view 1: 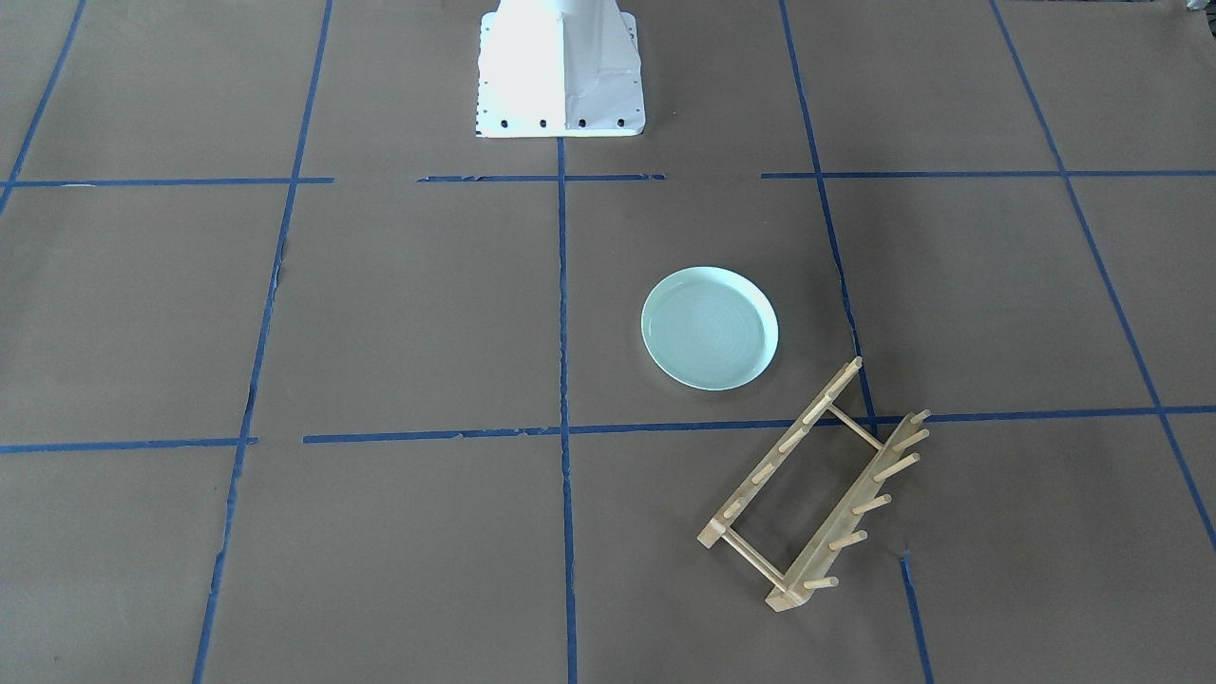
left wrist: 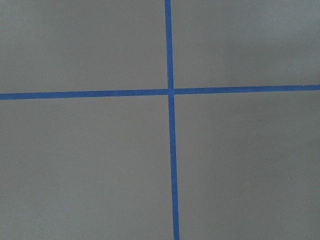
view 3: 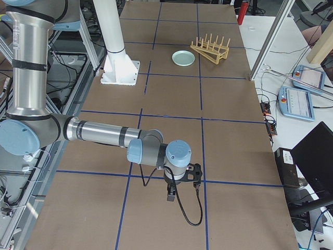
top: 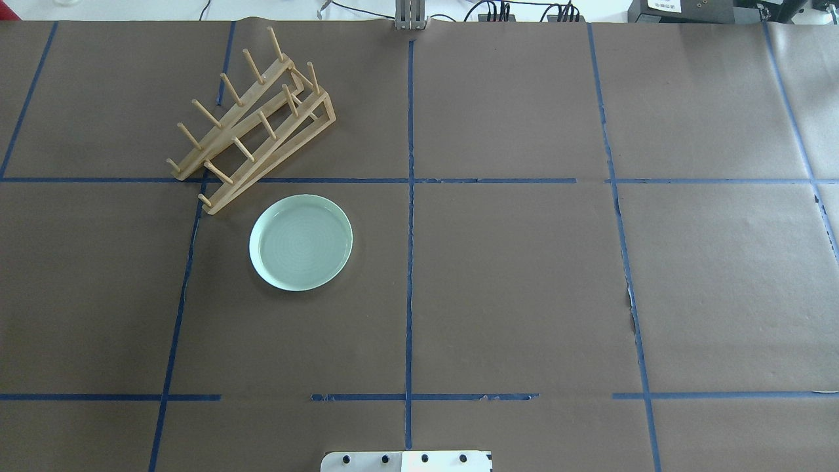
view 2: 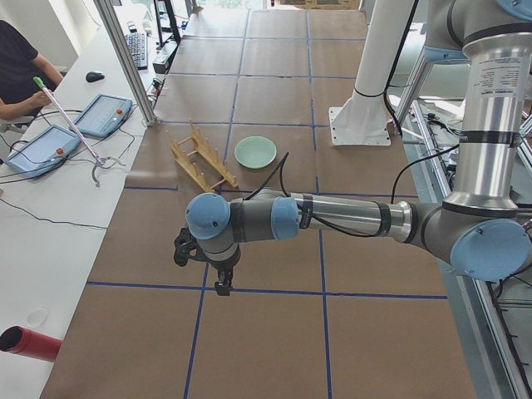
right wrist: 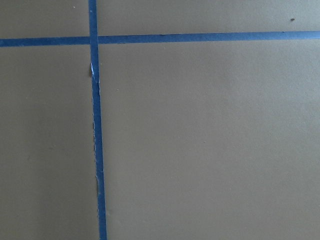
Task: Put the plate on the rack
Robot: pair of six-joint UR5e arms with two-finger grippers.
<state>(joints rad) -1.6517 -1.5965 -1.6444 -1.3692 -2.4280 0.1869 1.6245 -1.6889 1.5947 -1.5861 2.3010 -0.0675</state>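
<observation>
One plate lies flat near the rack.

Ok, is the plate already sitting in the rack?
No, the plate lies flat on the brown table, beside the rack and apart from it, with no pegs around it.

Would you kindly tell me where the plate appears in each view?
Front-facing: plate just right of centre, rack below-right.
Overhead: plate left of centre, rack above-left.
Exterior left: plate upper middle.
Exterior right: plate near top.
Left wrist: absent.
Right wrist: absent.
Landmark: the rack beside it.
</observation>
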